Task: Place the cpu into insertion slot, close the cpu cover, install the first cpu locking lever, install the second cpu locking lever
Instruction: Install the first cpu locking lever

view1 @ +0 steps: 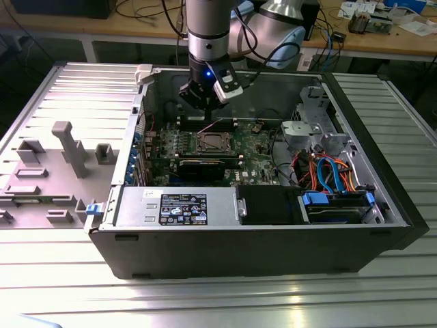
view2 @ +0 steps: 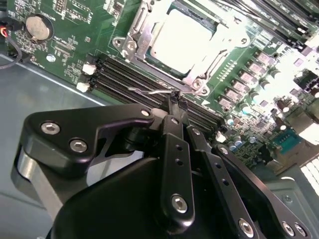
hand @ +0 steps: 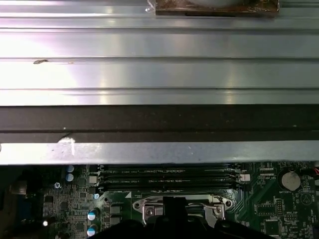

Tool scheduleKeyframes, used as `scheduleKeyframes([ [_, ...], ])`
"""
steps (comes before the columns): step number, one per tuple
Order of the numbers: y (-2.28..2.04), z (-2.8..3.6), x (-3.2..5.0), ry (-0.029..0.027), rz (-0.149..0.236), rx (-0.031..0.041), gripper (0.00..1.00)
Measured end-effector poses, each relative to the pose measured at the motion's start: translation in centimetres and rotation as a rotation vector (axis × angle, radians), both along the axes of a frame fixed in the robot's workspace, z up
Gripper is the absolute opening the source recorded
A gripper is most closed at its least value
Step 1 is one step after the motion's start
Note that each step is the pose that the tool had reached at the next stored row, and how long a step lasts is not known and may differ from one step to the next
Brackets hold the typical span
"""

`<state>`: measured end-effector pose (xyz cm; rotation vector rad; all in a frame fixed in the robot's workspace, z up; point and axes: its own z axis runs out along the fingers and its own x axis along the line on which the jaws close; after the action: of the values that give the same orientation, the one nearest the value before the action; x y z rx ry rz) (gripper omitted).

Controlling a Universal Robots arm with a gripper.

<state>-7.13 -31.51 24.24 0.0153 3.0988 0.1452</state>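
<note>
The cpu (view2: pixel 184 37) lies flat in the insertion slot (view1: pixel 212 142) on the green motherboard, its silver top bright under the light. The cpu cover (view2: pixel 134 37) is folded down around it as a silver frame. A thin wire locking lever (view2: pixel 149 91) stands up off the side of the slot, over the memory slots. My gripper (view2: pixel 175 102) is shut on the end of this lever; which of the two levers it is I cannot tell. In the exterior view my gripper (view1: pixel 204 106) hangs just behind the slot. The slot's metal frame (hand: pixel 149 203) also shows in the first wrist view.
Long memory slots (view2: pixel 134 79) run beside the slot, and a coin battery (view2: pixel 39 27) sits further off. A long black card (view1: pixel 205 166), the power supply (view1: pixel 177 205), a blue drive bay (view1: pixel 334 205) and coloured cables (view1: pixel 328 171) fill the case. The case wall (hand: pixel 159 124) is close behind the gripper.
</note>
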Motion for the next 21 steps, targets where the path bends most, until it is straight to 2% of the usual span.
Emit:
scheduleKeyframes([
  [10,0.04,-0.98,0.65,-0.0003,0.000,-0.0001,0.11],
  [12,0.08,-1.20,0.69,-0.0012,0.012,-0.0002,0.11],
  [21,0.25,-2.02,1.85,-0.0010,0.016,-0.0006,0.11],
])
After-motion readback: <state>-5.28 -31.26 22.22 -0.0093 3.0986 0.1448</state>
